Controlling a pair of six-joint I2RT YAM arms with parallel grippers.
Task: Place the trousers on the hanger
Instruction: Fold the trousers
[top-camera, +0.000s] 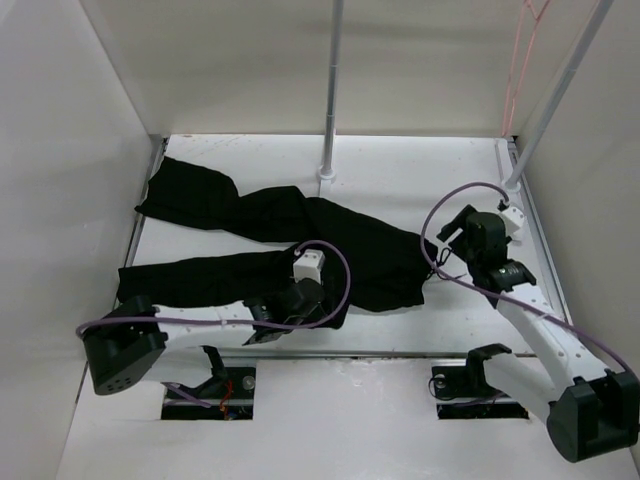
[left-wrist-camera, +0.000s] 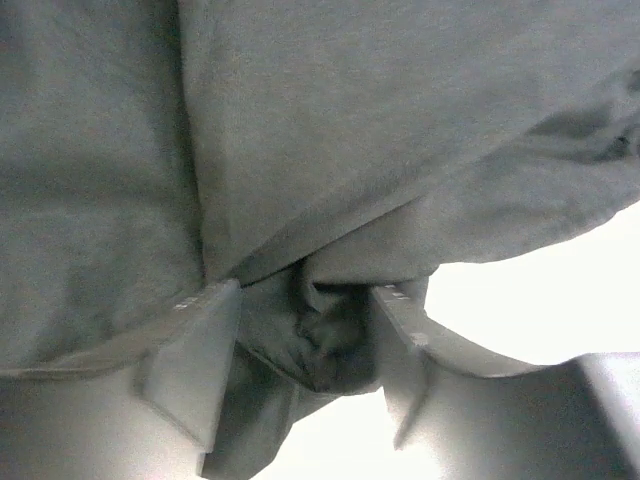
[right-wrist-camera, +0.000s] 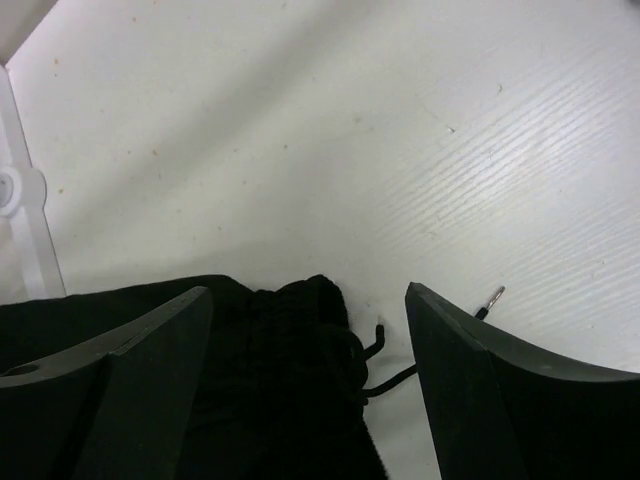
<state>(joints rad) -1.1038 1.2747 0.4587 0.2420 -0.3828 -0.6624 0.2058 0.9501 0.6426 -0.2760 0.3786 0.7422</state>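
Top external view: the trousers (top-camera: 300, 235) lie flat on the table (top-camera: 420, 170), spread from the left edge to well right of the centre, with both legs running toward 9 o'clock. The left claw (top-camera: 272, 325) sits on the near edge of the cloth, at 6 o'clock of the garment. The left wrist view shows it narrowed onto a bunched fold, with cloth filling the gap between both fingers (left-wrist-camera: 195, 350). The right claw (top-camera: 448, 238) stands at the garment's 3 o'clock end. The right wrist view shows it spread wide and gripping nothing, with the waistband end and its drawstring (right-wrist-camera: 385, 372) lying on the table inside the gap. The hanger (top-camera: 518, 55) shows as thin pink rod at 1 o'clock of the top view, cut off by the frame edge. It is beside a white pole (top-camera: 565, 85) and well apart from the trousers.
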